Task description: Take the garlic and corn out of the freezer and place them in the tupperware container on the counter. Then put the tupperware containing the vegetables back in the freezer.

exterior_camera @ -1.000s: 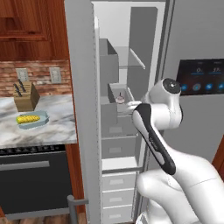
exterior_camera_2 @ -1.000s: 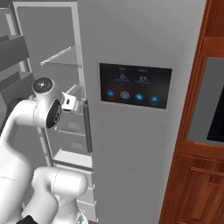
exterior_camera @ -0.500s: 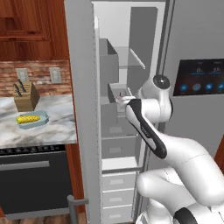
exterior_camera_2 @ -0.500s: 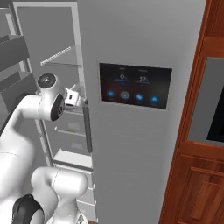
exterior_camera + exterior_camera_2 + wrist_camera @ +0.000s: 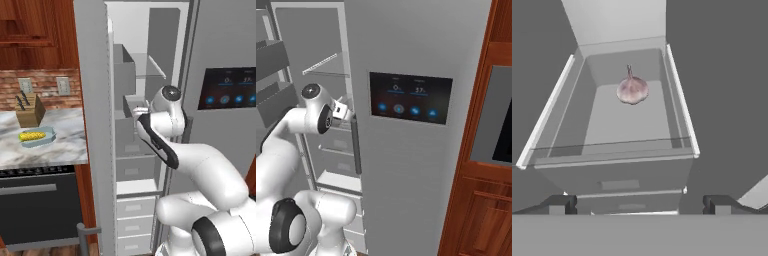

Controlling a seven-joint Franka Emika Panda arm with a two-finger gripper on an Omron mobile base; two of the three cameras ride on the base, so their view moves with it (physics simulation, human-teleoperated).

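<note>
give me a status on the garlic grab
Gripper open, empty, short of the freezer bin. Garlic in bin, untouched. Corn already in tupperware container. Path looks clear.

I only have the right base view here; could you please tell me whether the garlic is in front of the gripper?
Observer: Yes. In the hand view the garlic lies toward the far end of a grey freezer bin, straight ahead.
Operator: Is the gripper holding anything?
Observer: No, the gripper is open, with nothing between its jaws.
Operator: And where is the corn?
Observer: The left base view shows the corn lying in the tupperware container on the counter, in front of a knife block.
</note>
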